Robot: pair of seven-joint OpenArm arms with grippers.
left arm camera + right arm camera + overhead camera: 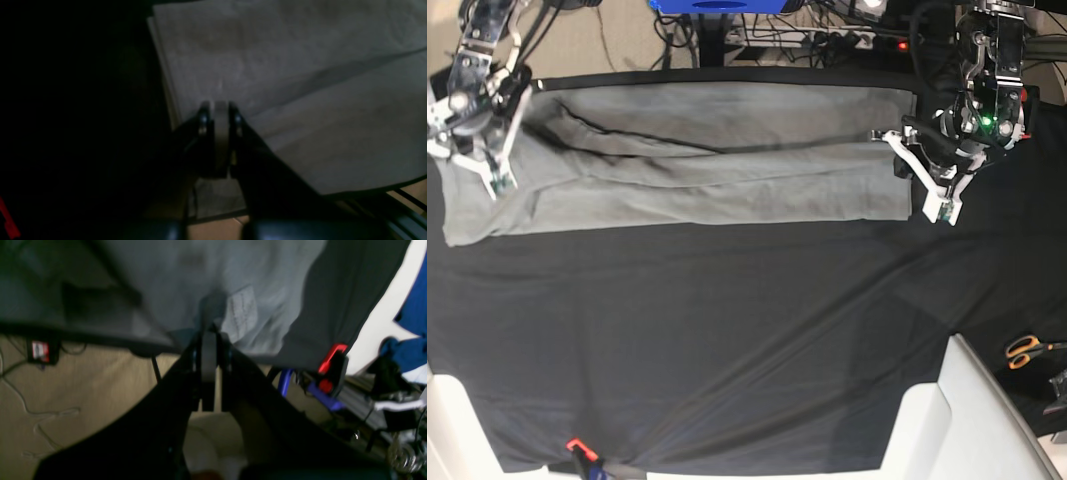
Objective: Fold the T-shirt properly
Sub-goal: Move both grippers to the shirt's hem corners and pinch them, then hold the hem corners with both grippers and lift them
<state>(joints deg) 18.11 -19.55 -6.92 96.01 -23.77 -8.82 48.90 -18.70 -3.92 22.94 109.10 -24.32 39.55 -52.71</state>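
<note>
Large soft mid-grey cotton T-shirt (697, 170): limp, light, drapes; pinch corners. Left gripper (937, 212) shut and right gripper (497, 185) clenched on its cloth, one at each end.

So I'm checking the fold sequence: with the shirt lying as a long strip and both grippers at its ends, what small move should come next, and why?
Probably lay the held cloth down flat and open the grippers to let it go. The T-shirt lies as a long band across the black tablecloth. The left gripper sits shut at one end, the right gripper shut at the other; the right pinches cloth, but whether the left does is unclear.
</note>
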